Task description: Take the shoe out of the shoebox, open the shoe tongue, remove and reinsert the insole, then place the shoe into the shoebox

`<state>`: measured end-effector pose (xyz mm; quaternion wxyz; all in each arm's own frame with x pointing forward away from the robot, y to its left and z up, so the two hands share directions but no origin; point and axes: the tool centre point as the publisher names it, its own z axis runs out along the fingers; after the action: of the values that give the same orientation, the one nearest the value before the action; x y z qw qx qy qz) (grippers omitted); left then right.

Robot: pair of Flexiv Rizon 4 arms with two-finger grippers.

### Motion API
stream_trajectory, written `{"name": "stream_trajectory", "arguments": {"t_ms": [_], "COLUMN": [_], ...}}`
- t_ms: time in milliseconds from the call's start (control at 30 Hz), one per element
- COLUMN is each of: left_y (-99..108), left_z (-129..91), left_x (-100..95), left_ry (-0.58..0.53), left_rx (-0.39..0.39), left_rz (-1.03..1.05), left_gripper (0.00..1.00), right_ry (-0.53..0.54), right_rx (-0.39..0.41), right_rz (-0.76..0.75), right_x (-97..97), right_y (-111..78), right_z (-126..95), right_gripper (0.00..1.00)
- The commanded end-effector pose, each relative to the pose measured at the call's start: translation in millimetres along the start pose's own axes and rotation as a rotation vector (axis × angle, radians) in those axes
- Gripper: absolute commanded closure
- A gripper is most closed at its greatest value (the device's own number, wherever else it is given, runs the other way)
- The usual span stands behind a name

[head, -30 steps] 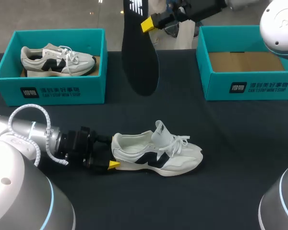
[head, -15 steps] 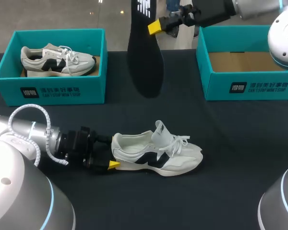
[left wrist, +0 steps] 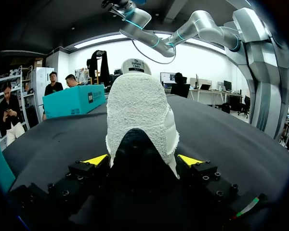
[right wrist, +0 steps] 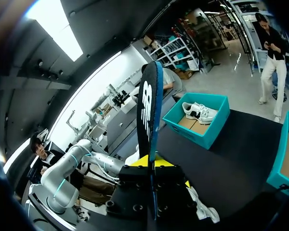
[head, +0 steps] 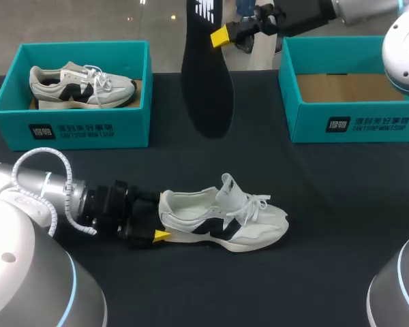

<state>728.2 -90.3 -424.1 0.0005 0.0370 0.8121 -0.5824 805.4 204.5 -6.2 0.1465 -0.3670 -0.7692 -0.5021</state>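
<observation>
One black insole (head: 206, 75) was held aloft at 12 o'clock, clamped between the jaws of the right gripper (head: 223, 35); removal was judged complete, reinsertion pending. The white-and-black shoe (head: 221, 216) was positioned just 6 o'clock of table centre, tongue raised, its heel clamped by the left gripper (left wrist: 143, 160). Toe-first lowering into the collar was called for. The empty shoebox (head: 354, 124) was located at 2 o'clock.

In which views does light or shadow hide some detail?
Head view: the black insole almost merges with the dark table; the white shoe stands out well. Left wrist view: the left claw lies in shadow, only its yellow tips catching light. Right wrist view: the insole's white print is well lit.
</observation>
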Motion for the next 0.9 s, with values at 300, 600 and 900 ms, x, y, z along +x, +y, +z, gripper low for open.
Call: {"name": "stream_trajectory", "arguments": {"t_ms": [300,600,900], "left_y": [2.1,-6.0,-42.2], "left_z": [-11.6,-48.2,-81.5], "left_x": [5.5,1.6,5.1], "left_ry": [0.013,0.021,0.176], "left_rx": [-0.034,-0.19,-0.475], "left_rz": [0.019,0.057,0.086], "left_gripper": [0.0,0.0,0.0], "right_ry": [-0.001,-0.001,-0.001], "right_rx": [0.001,0.001,0.001], "right_rz": [0.001,0.001,0.001], "right_x": [-0.2,-0.2,-0.2], "right_y": [1.0,1.0,1.0], "right_z": [1.6,1.6,1.6], "right_gripper": [1.0,1.0,1.0]}}
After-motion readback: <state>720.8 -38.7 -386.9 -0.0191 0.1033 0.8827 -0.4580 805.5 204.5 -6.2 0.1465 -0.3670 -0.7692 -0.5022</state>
